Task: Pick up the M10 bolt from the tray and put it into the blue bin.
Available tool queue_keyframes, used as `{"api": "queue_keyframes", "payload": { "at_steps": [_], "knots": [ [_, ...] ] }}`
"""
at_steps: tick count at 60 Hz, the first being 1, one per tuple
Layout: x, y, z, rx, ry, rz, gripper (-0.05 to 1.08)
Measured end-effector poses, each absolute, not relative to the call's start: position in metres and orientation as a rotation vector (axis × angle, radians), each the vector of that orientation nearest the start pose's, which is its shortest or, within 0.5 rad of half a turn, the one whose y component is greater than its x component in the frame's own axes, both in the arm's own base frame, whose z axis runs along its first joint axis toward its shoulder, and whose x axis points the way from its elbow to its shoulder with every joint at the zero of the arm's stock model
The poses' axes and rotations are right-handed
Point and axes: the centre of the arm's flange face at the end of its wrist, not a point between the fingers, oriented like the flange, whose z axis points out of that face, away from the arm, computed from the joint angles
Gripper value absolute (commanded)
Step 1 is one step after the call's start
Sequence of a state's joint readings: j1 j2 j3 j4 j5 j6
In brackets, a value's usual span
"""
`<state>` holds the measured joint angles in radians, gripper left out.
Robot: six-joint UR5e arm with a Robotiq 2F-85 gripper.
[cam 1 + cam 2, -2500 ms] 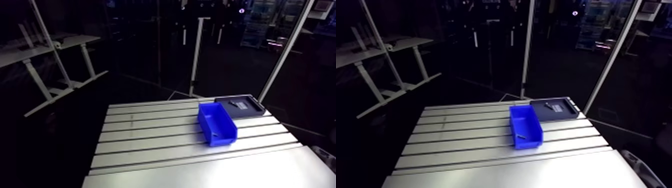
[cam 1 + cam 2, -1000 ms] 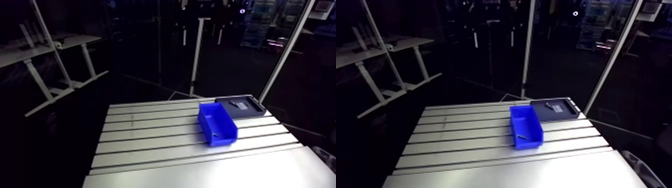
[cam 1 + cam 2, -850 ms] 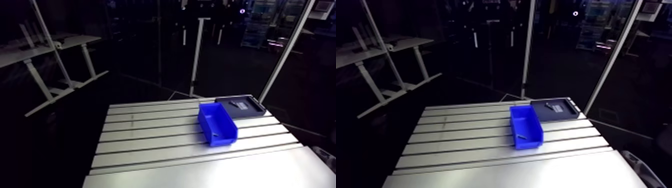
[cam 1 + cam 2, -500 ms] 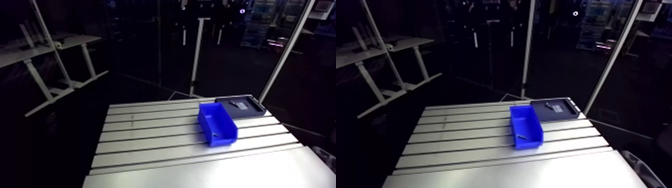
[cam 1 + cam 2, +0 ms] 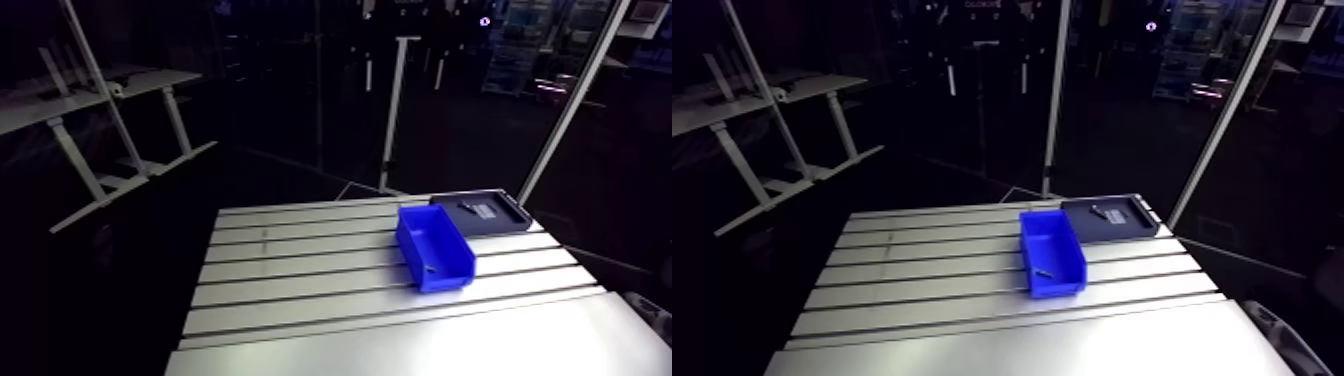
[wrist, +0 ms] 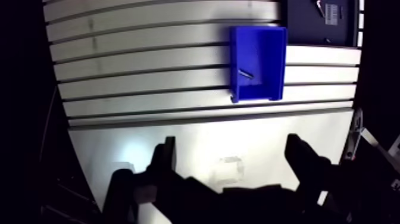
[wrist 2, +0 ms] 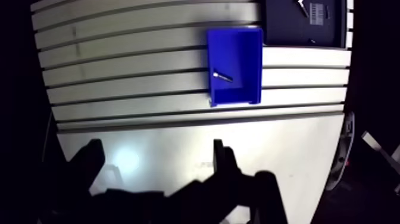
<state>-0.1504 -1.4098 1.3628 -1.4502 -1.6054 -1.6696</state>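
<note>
The blue bin (image 5: 435, 245) stands on the slotted table (image 5: 300, 290), with a small bolt (image 6: 245, 74) lying inside it. Just behind the bin sits the dark tray (image 5: 485, 211); a small dark part (image 6: 319, 6) and a pale label rest in it. My gripper (image 6: 233, 156) does not show in the arm view. In the wrist view it hangs high over the smooth near part of the table, well short of the bin. Its two dark fingers (image 6: 166, 161) stand wide apart and open, with nothing between them.
The table's slotted section runs from the bin toward its far side, and a smooth plate (image 5: 420, 345) covers the near part. The table edges drop off into the dark on both sides.
</note>
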Motion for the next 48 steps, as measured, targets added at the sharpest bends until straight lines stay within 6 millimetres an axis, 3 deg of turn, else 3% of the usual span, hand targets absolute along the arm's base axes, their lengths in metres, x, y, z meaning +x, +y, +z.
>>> {"api": "queue_keyframes", "payload": {
  "at_steps": [48],
  "knots": [
    [-0.5697,-0.0432,0.4918,0.019,3.073,0.058,0.01]
  ]
}}
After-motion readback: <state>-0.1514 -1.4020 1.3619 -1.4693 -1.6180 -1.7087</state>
